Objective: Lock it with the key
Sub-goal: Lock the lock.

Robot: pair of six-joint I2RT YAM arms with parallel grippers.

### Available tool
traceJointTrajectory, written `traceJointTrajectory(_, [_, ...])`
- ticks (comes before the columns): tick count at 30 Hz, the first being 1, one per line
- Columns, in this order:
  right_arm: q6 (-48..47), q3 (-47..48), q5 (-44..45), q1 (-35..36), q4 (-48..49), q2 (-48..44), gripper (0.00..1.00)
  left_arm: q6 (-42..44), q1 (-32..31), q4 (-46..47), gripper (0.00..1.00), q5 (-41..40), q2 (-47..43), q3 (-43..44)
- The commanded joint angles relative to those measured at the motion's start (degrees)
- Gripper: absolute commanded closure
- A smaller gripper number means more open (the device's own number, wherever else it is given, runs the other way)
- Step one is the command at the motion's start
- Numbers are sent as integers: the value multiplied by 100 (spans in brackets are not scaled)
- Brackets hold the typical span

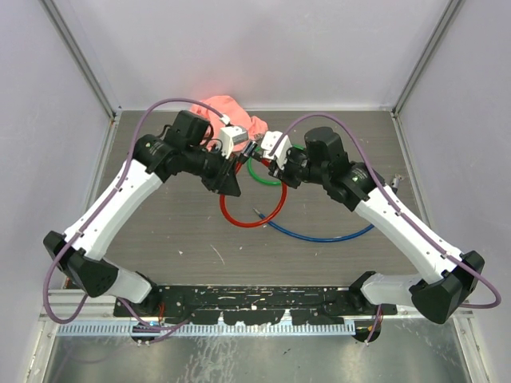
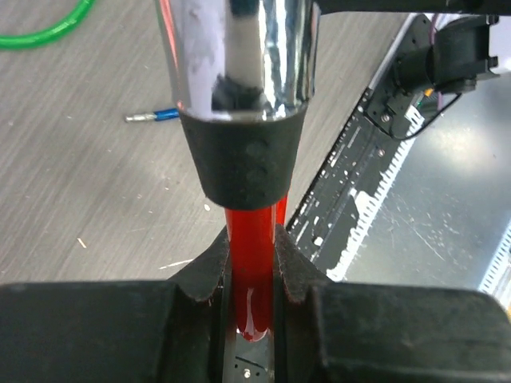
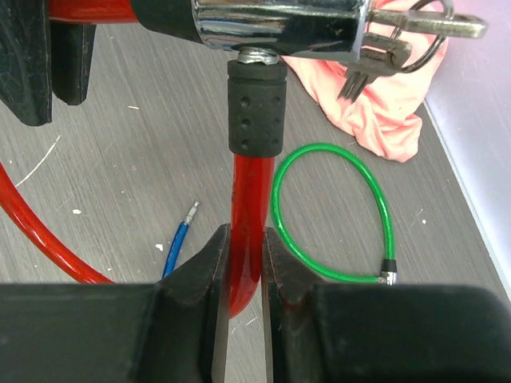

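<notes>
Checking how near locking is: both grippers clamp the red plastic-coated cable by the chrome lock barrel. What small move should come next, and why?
Probably the left gripper should release the red plastic-coated cable and shift to the chrome lock barrel. The black rubber sleeve already meets the chrome lock barrel, and the right gripper clamps the cable too.

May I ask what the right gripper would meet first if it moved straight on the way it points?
Most likely the black sleeve on the red cable that the right gripper is clamped on, then the chrome lock body just beyond it.
</notes>
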Motion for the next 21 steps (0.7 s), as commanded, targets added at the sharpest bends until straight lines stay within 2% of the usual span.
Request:
traceJointTrajectory(1, [47, 311, -1069, 122, 521, -161, 99, 288, -17, -468, 100, 693, 420, 409])
traceJointTrajectory(6, [98, 193, -1684, 115, 287, -25, 99, 243, -12, -418, 100, 786, 444, 497])
traceJointTrajectory(11, [59, -153, -1390, 121, 517, -266, 99, -30, 193, 47, 98, 1102, 212, 341])
traceJointTrajectory(14, [33, -258, -1344, 117, 517, -295, 99, -217, 282, 391, 92, 1309, 82, 197])
traceJointTrajectory(16, [78, -335, -1321, 115, 584, -329, 99, -364, 296, 628, 81, 1377, 47, 103])
traceJointTrajectory(21, [285, -468, -1250, 119, 798, -398, 99, -575, 297, 792, 75, 1541, 109, -30])
